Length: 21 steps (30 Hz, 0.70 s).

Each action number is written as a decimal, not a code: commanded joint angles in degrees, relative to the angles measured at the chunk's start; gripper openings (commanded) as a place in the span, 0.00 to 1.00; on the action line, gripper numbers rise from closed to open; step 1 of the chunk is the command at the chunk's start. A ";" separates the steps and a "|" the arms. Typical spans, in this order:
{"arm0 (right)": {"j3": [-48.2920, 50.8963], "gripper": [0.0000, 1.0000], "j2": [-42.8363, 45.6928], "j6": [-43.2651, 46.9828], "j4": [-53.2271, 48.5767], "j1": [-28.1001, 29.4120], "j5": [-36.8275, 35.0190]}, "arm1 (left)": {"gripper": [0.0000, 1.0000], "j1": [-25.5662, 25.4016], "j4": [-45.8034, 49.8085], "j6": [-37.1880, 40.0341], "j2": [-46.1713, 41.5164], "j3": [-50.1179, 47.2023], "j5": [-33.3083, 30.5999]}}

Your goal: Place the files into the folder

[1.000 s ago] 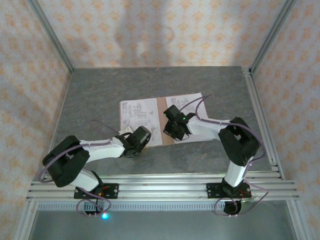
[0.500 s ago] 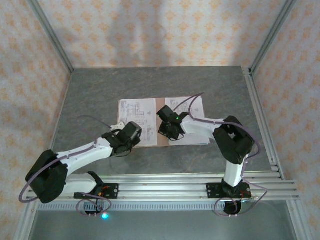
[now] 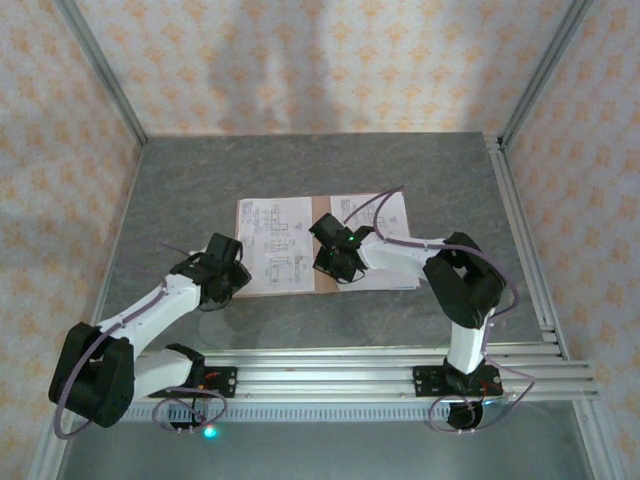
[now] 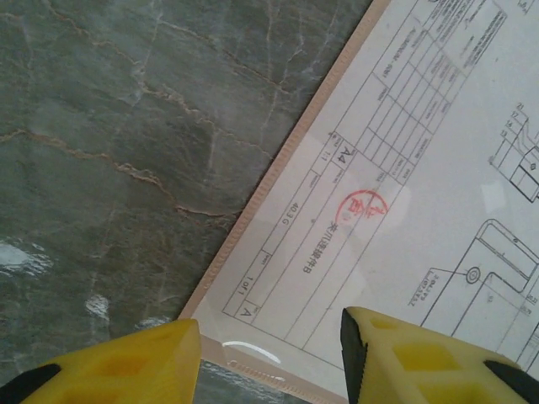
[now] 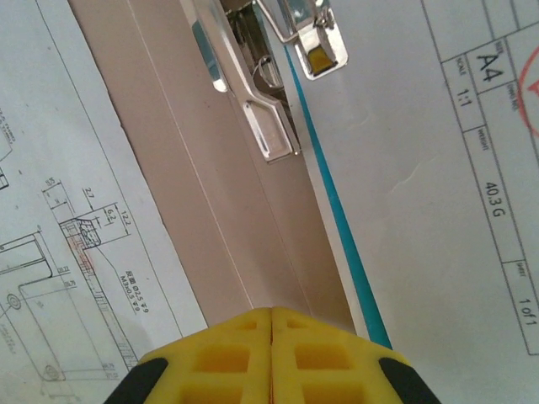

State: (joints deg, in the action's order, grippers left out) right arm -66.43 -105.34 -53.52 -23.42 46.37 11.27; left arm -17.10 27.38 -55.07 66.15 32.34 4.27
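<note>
The folder (image 3: 321, 207) lies open on the table, its pinkish-brown spine (image 5: 210, 168) showing between two white printed sheets of the files. One sheet (image 3: 272, 240) lies on its left half, another (image 3: 386, 216) on its right half. In the right wrist view a teal edge (image 5: 337, 220) runs under the right sheet (image 5: 438, 160), beside the metal fastener (image 5: 271, 109). My right gripper (image 5: 271, 337) is shut, tips together on the spine with nothing between them. My left gripper (image 4: 269, 366) is open above the near left corner of the left sheet (image 4: 354, 210), which lies in a clear sleeve.
Grey marbled tabletop (image 3: 200, 180) surrounds the folder. Aluminium frame rails run along the right side (image 3: 515, 220) and the near edge (image 3: 330, 370). Patterned walls close in the back and sides.
My left gripper has opened and drawn back leftward to the sheet's near left corner. The right gripper has shifted slightly left along the spine and stays shut.
</note>
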 commanded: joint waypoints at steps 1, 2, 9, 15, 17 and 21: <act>0.41 0.07 -1.22 -0.80 -1.71 0.39 -2.67 | 0.49 2.22 1.01 5.38 1.15 -1.12 3.32; 0.55 0.07 -1.57 -0.81 -1.87 0.39 -2.89 | 0.50 2.82 0.65 5.92 1.69 -1.22 3.93; 3.50 0.06 -4.22 -0.53 -1.68 0.39 -3.95 | 0.54 4.52 -2.06 9.64 4.78 -0.14 6.02; 5.13 0.05 -5.40 -0.62 -1.40 0.39 -3.74 | 0.54 4.68 -2.58 11.52 7.93 1.50 5.49; 5.51 0.05 -5.49 -0.63 -1.04 0.37 -3.54 | 0.54 4.68 -3.20 11.84 8.51 1.50 5.55; 6.14 0.05 -5.85 -0.62 -0.53 0.39 -3.18 | 0.54 4.71 -6.48 11.94 8.76 0.98 7.23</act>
State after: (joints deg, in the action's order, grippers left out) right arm -64.27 -106.94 -53.56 -19.57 46.48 10.04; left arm -12.95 26.15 -44.82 74.00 32.86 10.11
